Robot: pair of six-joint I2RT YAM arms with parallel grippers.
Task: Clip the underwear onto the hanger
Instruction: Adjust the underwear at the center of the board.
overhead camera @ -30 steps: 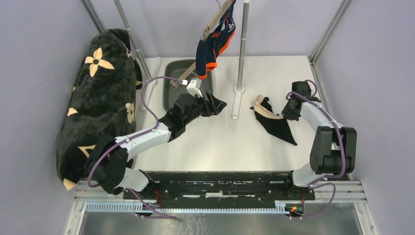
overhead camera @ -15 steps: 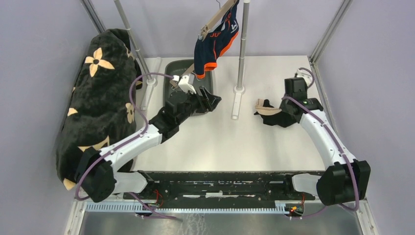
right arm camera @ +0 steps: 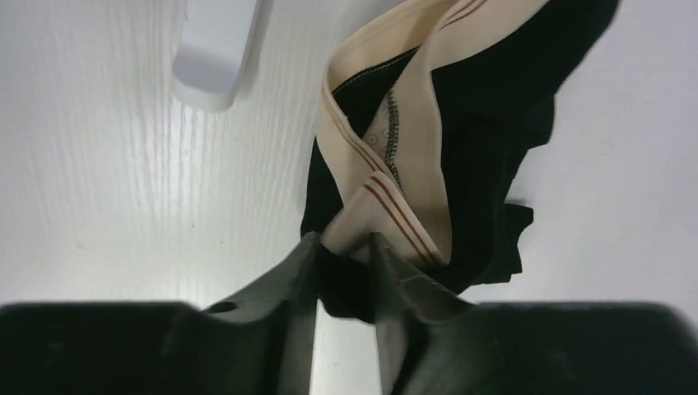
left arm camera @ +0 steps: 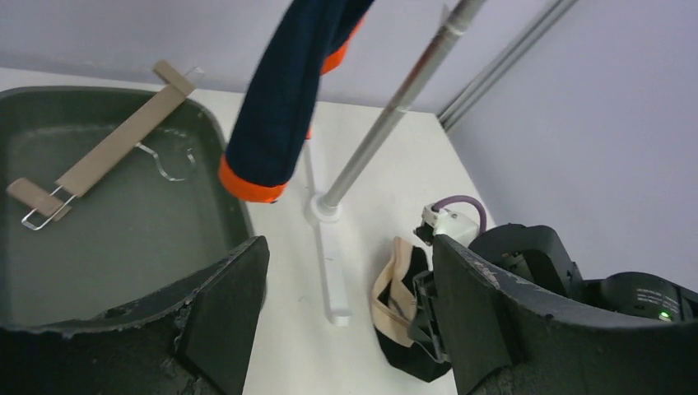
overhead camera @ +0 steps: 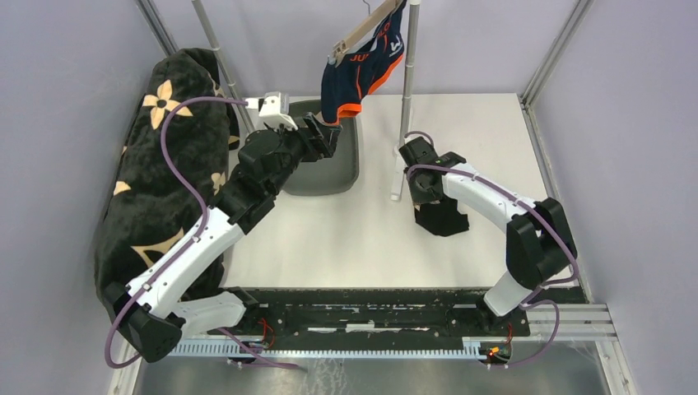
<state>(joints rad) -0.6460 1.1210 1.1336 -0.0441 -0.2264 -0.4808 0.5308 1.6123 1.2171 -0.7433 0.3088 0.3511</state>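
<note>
Just right of the pole base [overhead camera: 397, 188] | black underwear [overhead camera: 444, 220] with cream waistband lies bunched on the surface [overhead camera: 346, 243] | right end effector [right arm camera: 342, 247] nearly closed, pinching its fabric beside the waistband | left end effector [left arm camera: 346, 255] spread wide, holding nothing, left of the pole base by the grey tray [overhead camera: 350, 174] | wooden hanger [left arm camera: 115, 140] lies inside the tray
</note>
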